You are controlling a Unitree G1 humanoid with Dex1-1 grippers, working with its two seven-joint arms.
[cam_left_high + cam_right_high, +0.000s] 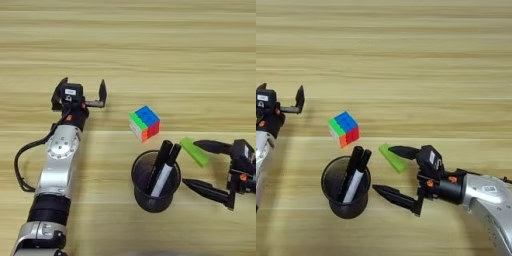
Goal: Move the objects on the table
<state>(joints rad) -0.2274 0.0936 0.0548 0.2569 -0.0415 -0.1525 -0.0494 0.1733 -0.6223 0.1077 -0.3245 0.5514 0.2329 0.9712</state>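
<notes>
A small multicoloured puzzle cube [145, 122] sits mid-table. Just nearer stands a black mesh pen cup [156, 189] with a black-and-white marker [161, 176] leaning in it. To the cup's right lies a flat bright-green block [391, 158]. My right gripper [383, 168] comes in from the right, open wide. Its far finger reaches over the block's far edge, and its near finger [397, 196] points at the cup's right side. The block lies in the gap by the far finger. My left gripper [81, 92] stands open left of the cube, holding nothing.
The light wood-grain table [150, 45] fills the view. My left arm [57, 170] stretches up the left side, with a black cable looping beside it. The cup stands close to my right gripper's near finger.
</notes>
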